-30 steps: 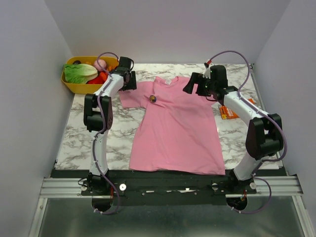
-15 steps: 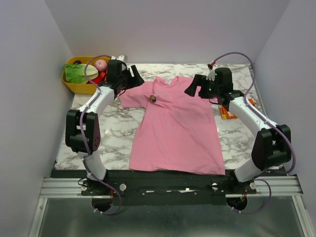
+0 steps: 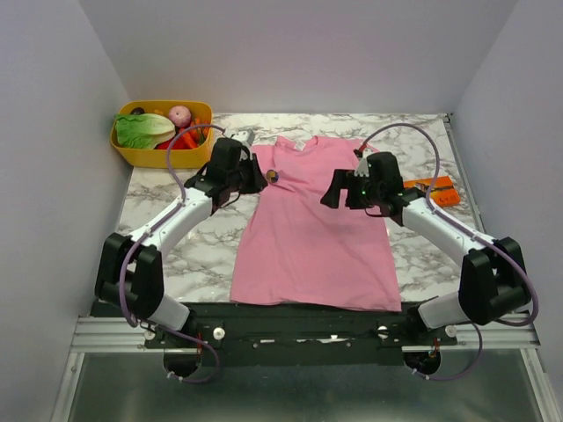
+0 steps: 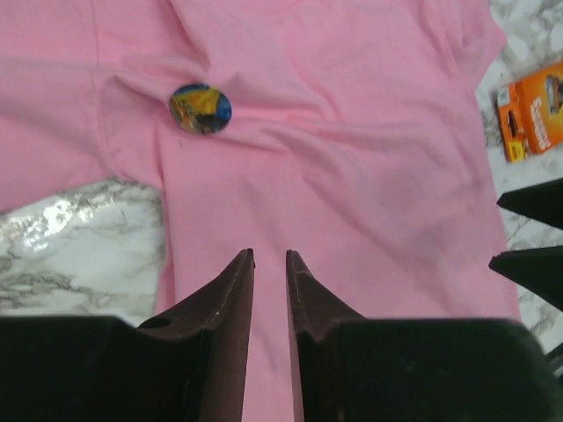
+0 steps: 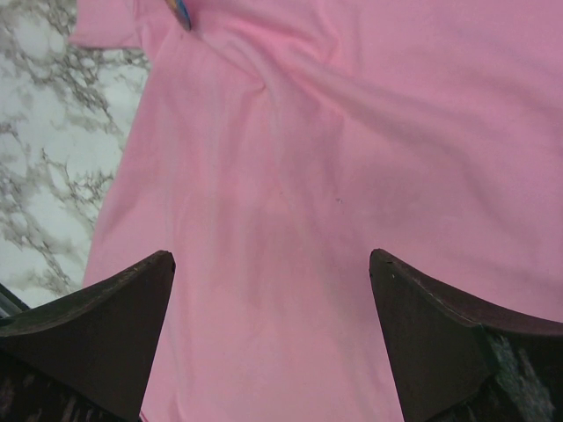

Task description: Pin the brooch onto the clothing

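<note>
Evidently the brooch (image 4: 201, 108) lay on the clothing (image 3: 312, 229), high on the chest on the left arm's side, just beside the sleeve seam. Small creases ran out from it. Whether its pin had caught the fabric could not be told. The pink shirt was spread flat on the marble worktop (image 3: 176, 237), neck away from the arms.

The left fingers (image 4: 239, 272) hovered over the shirt near the brooch but apart from it. They were drawn almost together, with only a thin slit between them and nothing in it. The right fingers (image 5: 123, 308) hung over the middle of the shirt, spread wide and empty.

Judged from this, the work was at the brooch itself, and care mattered more than force. The left fingers would do best to meet the disc squarely, since it was far smaller than they were and a skewed touch could drag the cloth. The right fingers could steady the cloth close by without bunching it. An orange packet (image 4: 528, 110) and a yellow basket (image 3: 132, 154) stood well clear.
</note>
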`<act>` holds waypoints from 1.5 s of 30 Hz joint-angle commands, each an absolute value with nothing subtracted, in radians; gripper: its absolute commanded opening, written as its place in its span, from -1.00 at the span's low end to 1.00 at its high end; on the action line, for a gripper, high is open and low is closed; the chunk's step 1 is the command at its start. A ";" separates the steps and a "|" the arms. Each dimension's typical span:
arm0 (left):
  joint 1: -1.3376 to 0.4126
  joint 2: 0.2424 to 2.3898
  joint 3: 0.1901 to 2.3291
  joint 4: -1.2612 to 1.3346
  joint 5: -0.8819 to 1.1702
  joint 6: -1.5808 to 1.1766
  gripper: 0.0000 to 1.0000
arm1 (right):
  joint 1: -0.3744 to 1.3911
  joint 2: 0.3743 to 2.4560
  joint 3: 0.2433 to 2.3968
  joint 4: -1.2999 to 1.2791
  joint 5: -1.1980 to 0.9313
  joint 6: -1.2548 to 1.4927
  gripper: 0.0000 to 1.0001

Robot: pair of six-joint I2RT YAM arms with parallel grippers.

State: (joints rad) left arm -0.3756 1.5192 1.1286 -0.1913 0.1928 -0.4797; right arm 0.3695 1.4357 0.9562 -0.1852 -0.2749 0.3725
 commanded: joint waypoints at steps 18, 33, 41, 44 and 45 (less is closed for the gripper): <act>-0.561 1.416 0.766 -0.230 0.008 -0.497 -1.00 | 0.649 1.566 0.896 -0.287 -0.006 0.360 1.00; -0.626 1.529 0.747 -0.212 0.008 -0.538 -1.00 | 0.724 1.637 0.930 -0.383 0.149 0.356 0.99; -0.637 1.548 0.719 -0.258 0.008 -0.563 -1.00 | 0.747 1.626 0.931 -0.414 0.164 0.360 1.00; -0.640 1.545 0.701 -0.281 -0.023 -0.572 -1.00 | 0.749 1.602 0.934 -0.428 0.169 0.362 0.99; -0.641 1.539 0.700 -0.288 -0.031 -0.575 -1.00 | 0.749 1.586 0.945 -0.434 0.170 0.362 0.99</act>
